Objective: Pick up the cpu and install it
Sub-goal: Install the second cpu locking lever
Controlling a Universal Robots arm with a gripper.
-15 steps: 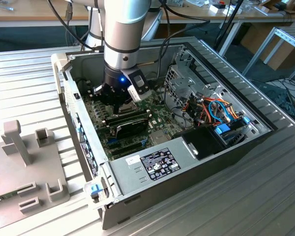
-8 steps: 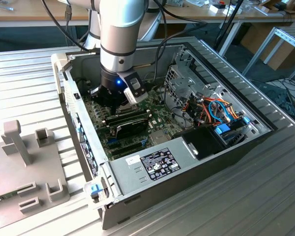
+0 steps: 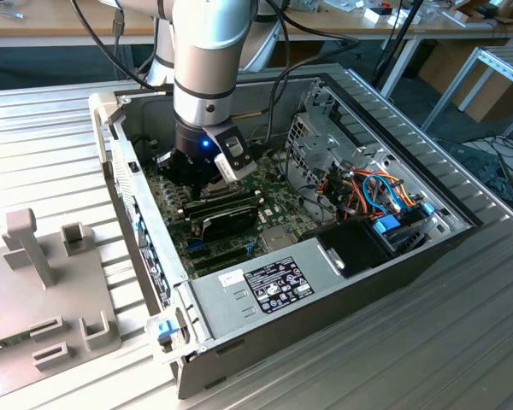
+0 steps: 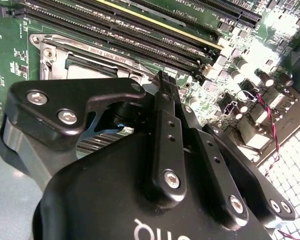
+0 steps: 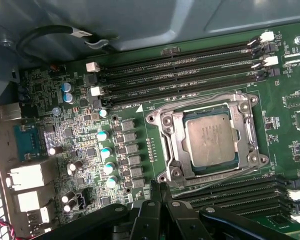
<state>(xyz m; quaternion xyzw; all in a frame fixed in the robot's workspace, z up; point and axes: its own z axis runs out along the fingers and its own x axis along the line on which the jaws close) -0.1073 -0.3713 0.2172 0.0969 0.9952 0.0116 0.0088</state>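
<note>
First wrist view: the cpu [image 5: 211, 140] lies flat inside the socket frame [image 5: 165, 150] on the motherboard [image 5: 55, 135]; the pincer [image 5: 160, 192] hovers just beside the frame, fingers pressed together, holding nothing. Risk, as judged: a closed descent could strike the frame or scrape the chip; off-centre contact could skew it.

arm [image 3: 207, 51]: silver-grey cylinder segments, dark band at the joint seam, small round fastener on the lower segment
wrist [image 3: 203, 145]: black housing, blue light lit on its face, white block mounted at one side
cables [image 3: 278, 73]: black, ran along the arm's flank
gripper [image 4: 166, 90]: matte black; flat linkage bars, silver screws at the pivots
gripper body [image 4: 140, 200]: glossy black casing, partial white lettering
</note>
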